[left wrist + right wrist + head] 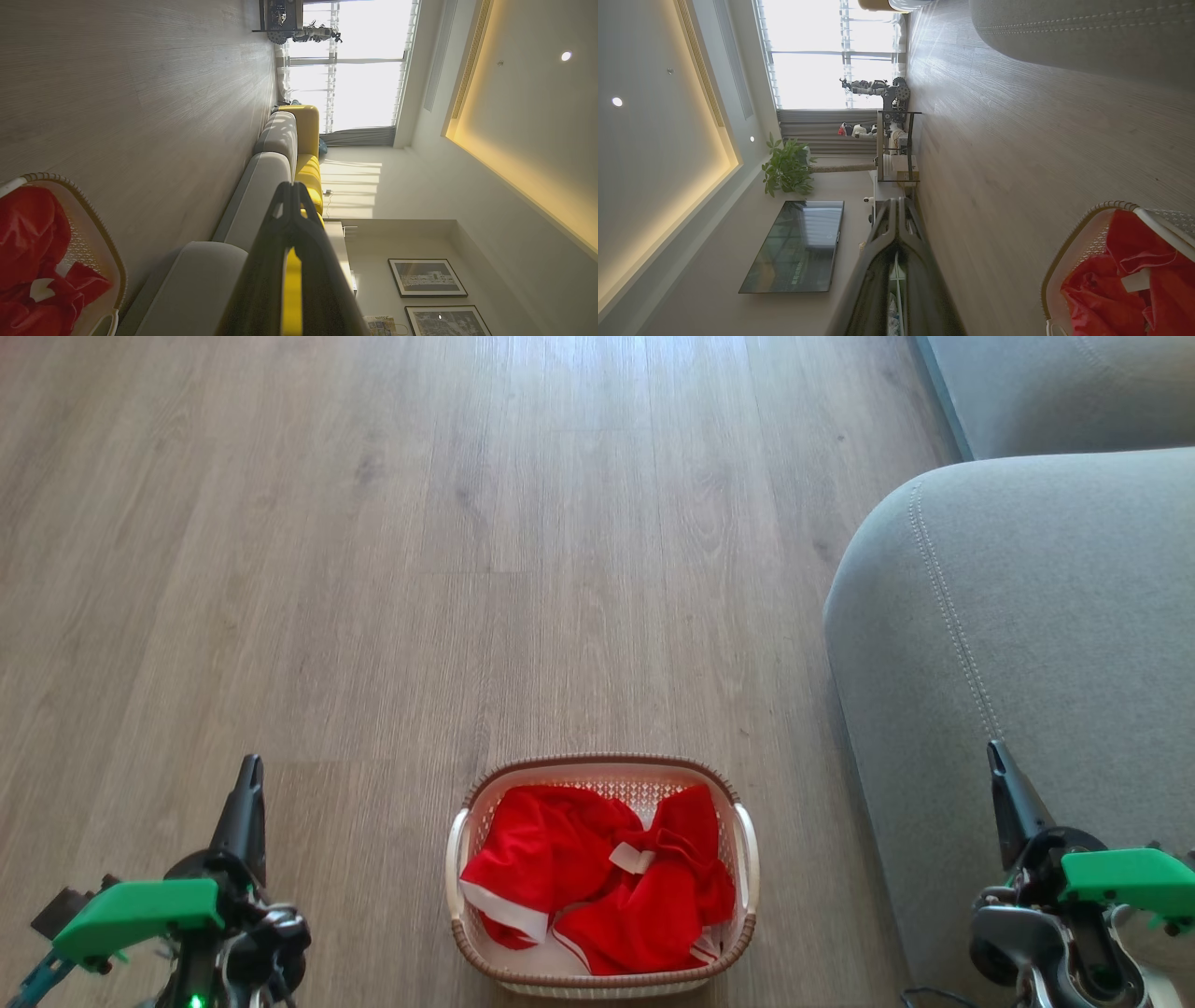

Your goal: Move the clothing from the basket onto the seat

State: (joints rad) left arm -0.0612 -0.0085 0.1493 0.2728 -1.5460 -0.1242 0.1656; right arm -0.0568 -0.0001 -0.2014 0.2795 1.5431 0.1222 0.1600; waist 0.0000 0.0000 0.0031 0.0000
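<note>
The white basket (745, 859) with a brown rim stands on the wood floor at the bottom centre, holding the red clothing (579, 877) with white trim. The grey seat (1036, 635) with a double seam fills the right side. My left gripper (248, 767) sits shut at the lower left, well left of the basket. My right gripper (995, 751) sits shut at the lower right, in front of the seat. The left wrist view shows the basket (110, 261), clothing (32, 252) and seat (196, 280) beside my shut gripper (292, 186). The right wrist view shows the basket (1069, 247), clothing (1125, 275) and gripper (896, 201).
Wood floor (420, 541) stretches ahead. A second grey cushion (1074, 383) lies at the top right. The wrist views show a yellow sofa section (308, 163), a window, a TV (796, 245), a plant (787, 170) and a shelf unit (896, 144) far off.
</note>
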